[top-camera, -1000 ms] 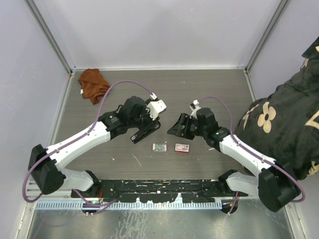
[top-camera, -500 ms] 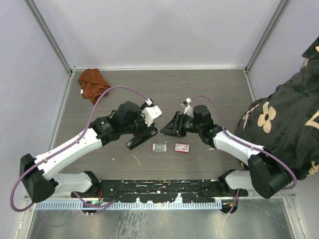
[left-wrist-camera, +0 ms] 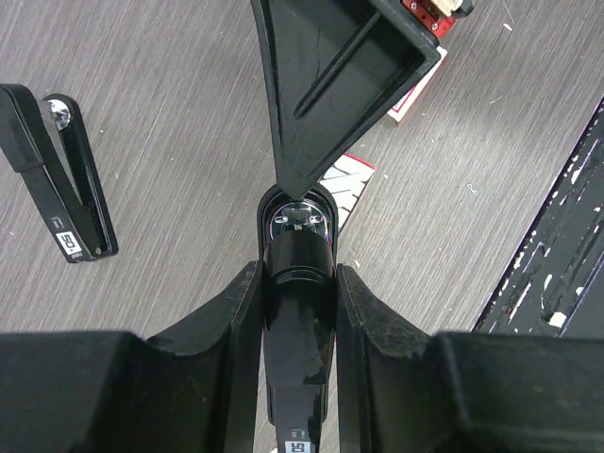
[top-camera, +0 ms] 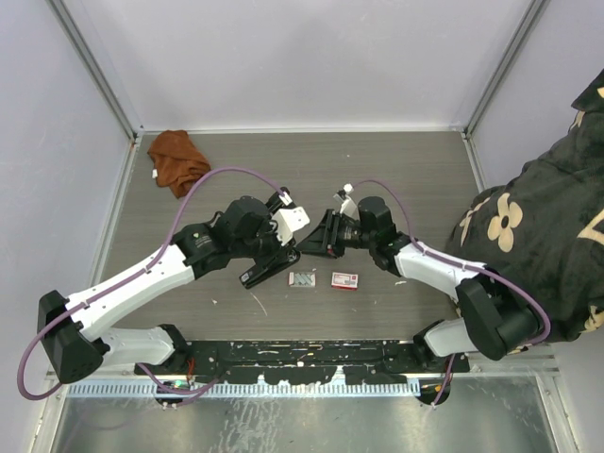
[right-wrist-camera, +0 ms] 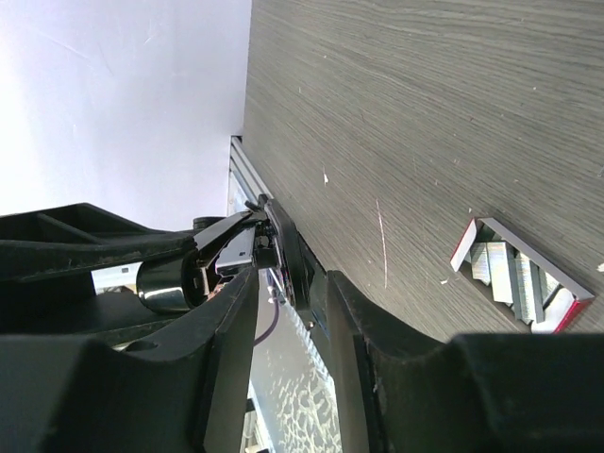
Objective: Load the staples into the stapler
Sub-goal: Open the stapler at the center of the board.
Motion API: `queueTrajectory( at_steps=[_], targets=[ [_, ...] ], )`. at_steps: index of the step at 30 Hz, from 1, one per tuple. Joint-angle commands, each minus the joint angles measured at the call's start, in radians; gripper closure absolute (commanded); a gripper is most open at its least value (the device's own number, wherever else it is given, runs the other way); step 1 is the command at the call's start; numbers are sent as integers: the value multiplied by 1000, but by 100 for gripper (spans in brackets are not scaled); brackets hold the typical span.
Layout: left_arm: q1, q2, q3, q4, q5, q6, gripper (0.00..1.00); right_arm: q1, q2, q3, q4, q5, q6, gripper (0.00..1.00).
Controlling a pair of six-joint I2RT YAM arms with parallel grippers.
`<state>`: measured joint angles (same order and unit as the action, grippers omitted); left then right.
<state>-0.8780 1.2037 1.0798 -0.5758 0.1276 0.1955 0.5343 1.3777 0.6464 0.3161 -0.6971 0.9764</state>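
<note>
Two robot arms meet over a dark wood-grain table (top-camera: 406, 179), shown from above and from both wrist cameras. The left gripper (left-wrist-camera: 297, 276) is clamped on the body of a black stapler (top-camera: 269, 271), holding it off the tabletop with its front end pointing toward the right arm. The right gripper (right-wrist-camera: 290, 276) reaches in from the opposite side. Its fingers (right-wrist-camera: 236, 340) straddle that front end, where a thin black edge and a glint of bare metal show between them. It cannot be told from these views whether those fingers are pressing on the stapler or only flank it. The staples (top-camera: 301, 278), silvery strips in a small open tray, lie on the table just to the near side of the stapler's front end, and neither gripper touches them. Their red-and-white box (top-camera: 345, 279) sits just to the right of the tray, a little apart from it. In the left wrist view a second stapler (left-wrist-camera: 71, 226), also black, lies on the table off to one side with its two arms parted in a narrow V. A crumpled orange-brown cloth (top-camera: 176, 160) rests near the far left corner of the table. A person in a black floral garment (top-camera: 538, 236) stands at the right edge of the enclosure.
</note>
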Motion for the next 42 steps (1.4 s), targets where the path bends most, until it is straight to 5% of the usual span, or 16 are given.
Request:
queueTrajectory(
  at_steps=[1,13,20,23,27,32,42],
  targets=[
    [-6,-41,41,54,10,7,100,23,21,48,70,-24,10,60],
    [-13,-36,52,82,46,5,100,84,120,65,176,-53,53,70],
    [-14,-27,54,77,29,1,98,85,152,18,359,-49,147,99],
    [-13,-30,59,105,-22,-67,36,85,133,-6,431,5,172,99],
    [-14,-54,58,207,-160,-273,4,85,78,-26,427,157,139,99],
    [-4,-13,155,115,-424,-564,2,85,9,-23,298,386,29,99],
    [85,201,242,11,-331,-763,2,87,-31,-10,200,557,-68,99]
  ],
)
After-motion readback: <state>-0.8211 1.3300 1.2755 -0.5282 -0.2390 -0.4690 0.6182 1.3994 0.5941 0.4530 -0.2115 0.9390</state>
